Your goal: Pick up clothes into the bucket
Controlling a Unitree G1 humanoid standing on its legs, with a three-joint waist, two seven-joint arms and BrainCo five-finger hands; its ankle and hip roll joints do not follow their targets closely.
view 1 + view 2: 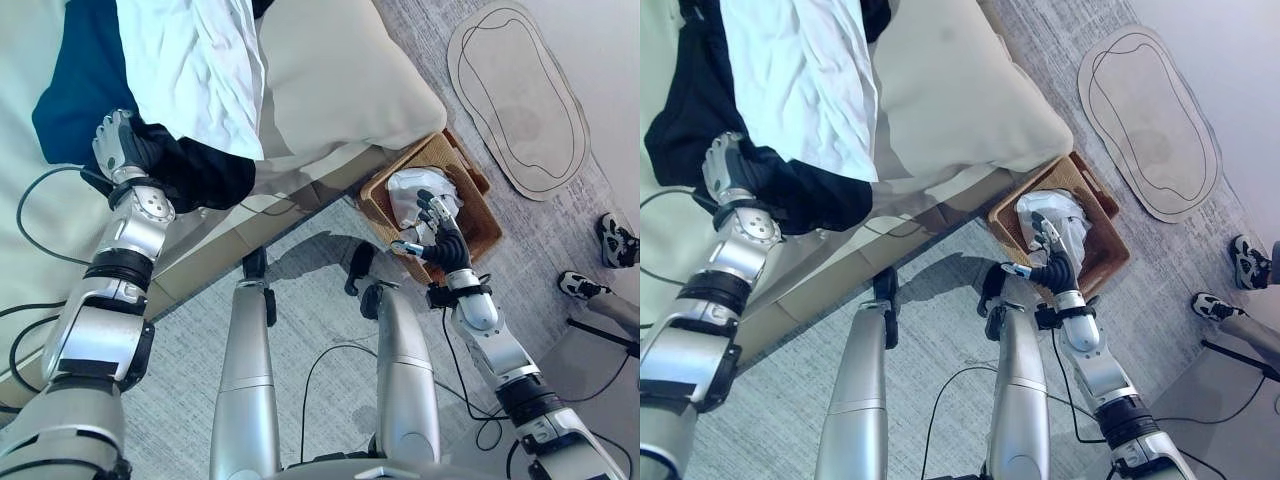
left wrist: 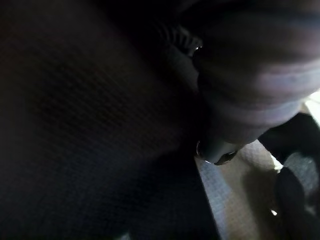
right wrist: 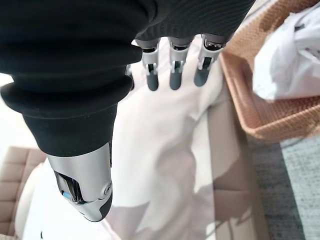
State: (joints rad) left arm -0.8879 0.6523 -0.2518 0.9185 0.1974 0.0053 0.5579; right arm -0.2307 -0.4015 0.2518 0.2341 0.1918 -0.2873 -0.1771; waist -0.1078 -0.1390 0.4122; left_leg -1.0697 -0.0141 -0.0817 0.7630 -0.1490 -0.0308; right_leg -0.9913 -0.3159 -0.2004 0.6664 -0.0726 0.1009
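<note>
The dark garment (image 1: 205,170) lies on the bed (image 1: 340,90) at the upper left of the frame, partly under a white cloth (image 1: 190,60). The left hand (image 1: 118,145) rests on its edge — whether its fingers are curled or straight I cannot tell. At centre right the woven basket (image 1: 475,215) sits on the floor beside the bed, white clothing (image 1: 410,190) inside. The right hand (image 1: 440,235) hovers above it — fingers spread, holding nothing.

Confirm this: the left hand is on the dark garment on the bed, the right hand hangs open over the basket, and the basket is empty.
Not empty: the basket already holds a white garment, as the left eye view shows. The rest stands: the left hand is on the dark garment, and the right hand hangs open over the basket.
</note>
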